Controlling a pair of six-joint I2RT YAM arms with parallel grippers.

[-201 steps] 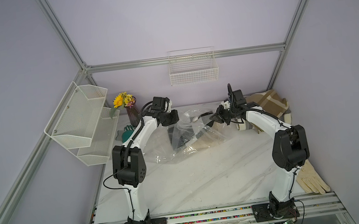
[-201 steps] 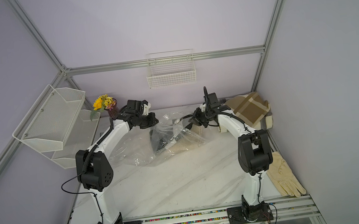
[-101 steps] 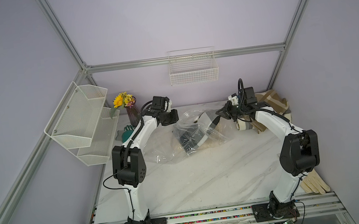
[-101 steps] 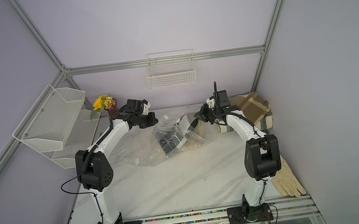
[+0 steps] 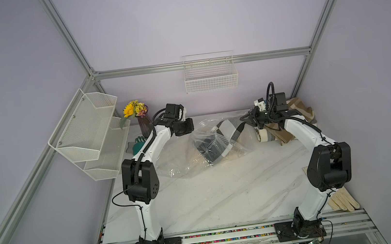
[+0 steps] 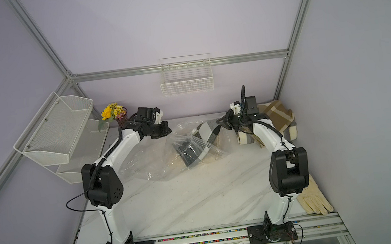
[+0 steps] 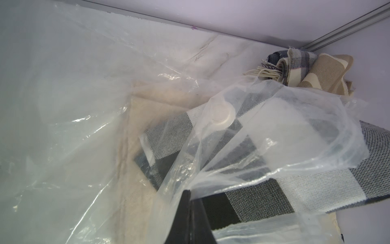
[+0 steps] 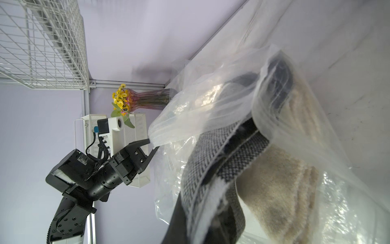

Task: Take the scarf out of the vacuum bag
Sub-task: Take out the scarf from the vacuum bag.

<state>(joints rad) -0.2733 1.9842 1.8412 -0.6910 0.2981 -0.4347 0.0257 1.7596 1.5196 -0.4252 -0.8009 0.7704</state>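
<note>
The crinkly clear vacuum bag [image 5: 184, 162] [image 6: 154, 163] lies at the back of the table, its round white valve cap [image 7: 221, 114] facing up. A grey, black and white checked scarf [image 5: 229, 129] [image 6: 207, 133] [image 7: 316, 190] stretches from inside the bag to my right gripper [image 5: 242, 119] [image 6: 218, 122] [image 8: 190, 202], which is shut on its end. The scarf's folded dark part stays under the plastic. My left gripper [image 5: 191, 128] [image 6: 170, 130] [image 7: 190, 193] [image 8: 153, 144] is shut on the bag's raised edge.
A beige cloth [image 7: 143, 118] also lies in the bag. Folded tan and grey scarves [image 5: 297, 112] are piled at the back right. A flower vase [image 5: 144, 126], green glove [image 5: 137, 145] and mesh shelf [image 5: 89, 135] stand left. Cream gloves [image 5: 342, 202] lie front right.
My right gripper has pulled away to the right with the scarf, drawing a long strip out of the bag. The left gripper has kept its hold on the bag's edge.
</note>
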